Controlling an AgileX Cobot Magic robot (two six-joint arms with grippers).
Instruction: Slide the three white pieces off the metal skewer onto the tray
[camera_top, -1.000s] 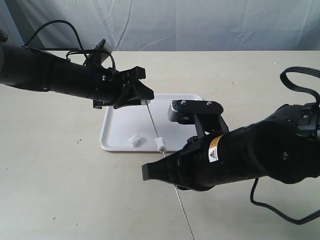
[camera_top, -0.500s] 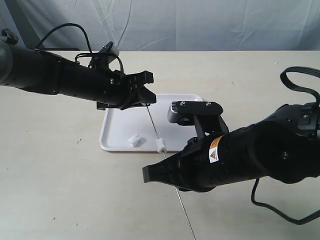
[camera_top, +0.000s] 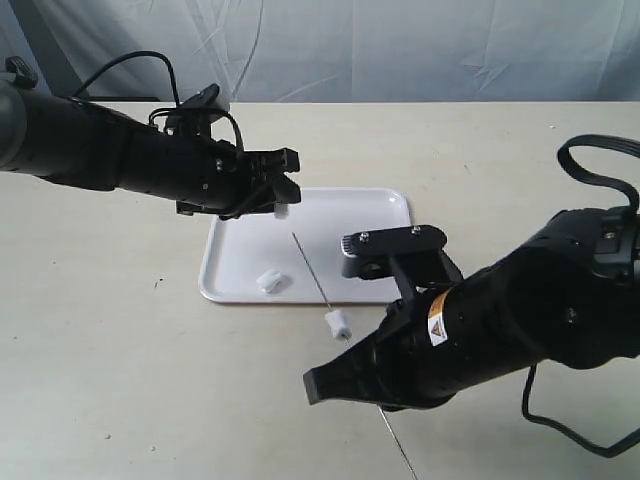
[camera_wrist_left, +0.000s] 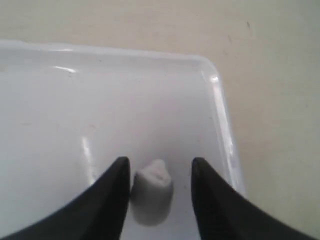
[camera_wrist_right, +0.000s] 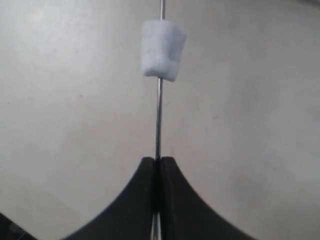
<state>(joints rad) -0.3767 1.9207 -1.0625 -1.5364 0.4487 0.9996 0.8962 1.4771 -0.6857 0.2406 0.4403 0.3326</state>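
- The black right gripper (camera_wrist_right: 157, 164) is clamped tight on a thin grey metal skewer (camera_top: 310, 268), which slants from centre frame toward the lower edge of the exterior view.
- One small white marshmallow-like piece (camera_top: 338, 323) rides the skewer just below the front rim of the flat white plastic tray (camera_top: 395, 200), over the beige table (camera_top: 120, 380).
- A second white piece (camera_top: 268, 281) lies in the tray's lower-left corner.
- The black left gripper (camera_wrist_left: 159, 165), at the tray's upper left, has its jaws narrowly parted around a third white piece (camera_wrist_left: 151, 197). Whether they pinch it cannot be told.
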